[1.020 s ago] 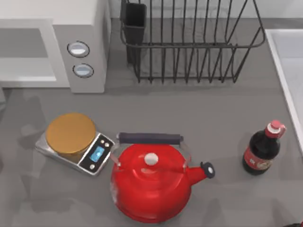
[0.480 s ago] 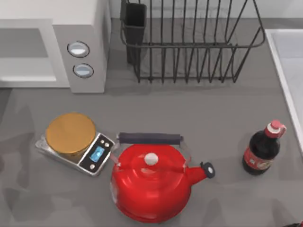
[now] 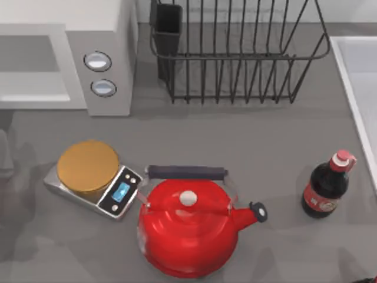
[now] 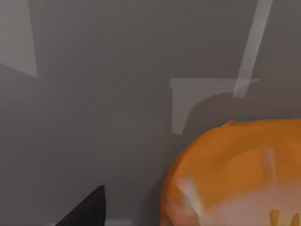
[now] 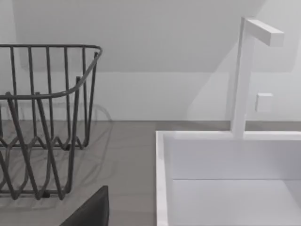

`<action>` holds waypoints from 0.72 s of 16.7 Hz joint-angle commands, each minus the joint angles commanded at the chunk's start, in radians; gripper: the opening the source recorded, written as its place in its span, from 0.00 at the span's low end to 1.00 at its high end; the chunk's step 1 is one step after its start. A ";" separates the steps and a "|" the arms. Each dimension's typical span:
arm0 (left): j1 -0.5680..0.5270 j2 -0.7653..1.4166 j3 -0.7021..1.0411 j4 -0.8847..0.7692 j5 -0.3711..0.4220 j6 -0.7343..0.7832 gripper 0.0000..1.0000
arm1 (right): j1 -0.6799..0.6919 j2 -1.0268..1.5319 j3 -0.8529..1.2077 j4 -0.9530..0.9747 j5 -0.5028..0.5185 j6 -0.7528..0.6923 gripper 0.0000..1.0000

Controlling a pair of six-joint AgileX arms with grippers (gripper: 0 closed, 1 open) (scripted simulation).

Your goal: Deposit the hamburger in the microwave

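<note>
Top view: the microwave (image 3: 65, 56) stands at the worktop's (image 3: 247, 135) far left; the scale (image 3: 94, 180) lies just below it, beside the red kettle (image 3: 188, 230).

Left wrist view: the hamburger (image 4: 235, 174) looms close above grey surface; whether the left tool grasps it, I cannot tell.

Right wrist view: a wire rack (image 5: 42, 122) sits beside the white sink (image 5: 230, 179).

A white-grey microwave (image 3: 100, 65) with two silver-rimmed dials (image 3: 98, 61) is seen on the grey table (image 3: 247, 147). Right of it, a dark wire rack (image 3: 235, 53) is found. Below the microwave, a golden-orange disc (image 3: 88, 166) is carried on a silver scale (image 3: 121, 194) with a blue display. A red kettle (image 3: 188, 227), black-handled and white-knobbed, and a dark, red-capped bottle (image 3: 327, 186) are shown. An orange hamburger (image 4: 240, 174) and a white sink (image 5: 225, 179) are seen.
</note>
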 joint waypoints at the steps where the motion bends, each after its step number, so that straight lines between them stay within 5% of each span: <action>1: 0.000 0.016 -0.017 0.028 0.000 0.001 1.00 | 0.000 0.000 0.000 0.000 0.000 0.000 1.00; 6: 0.001 0.032 -0.032 0.053 0.000 0.002 1.00 | 0.000 0.000 0.000 0.000 0.000 0.000 1.00; 12: 0.001 0.032 -0.032 0.053 0.000 0.002 0.55 | 0.000 0.000 0.000 0.000 0.000 0.000 1.00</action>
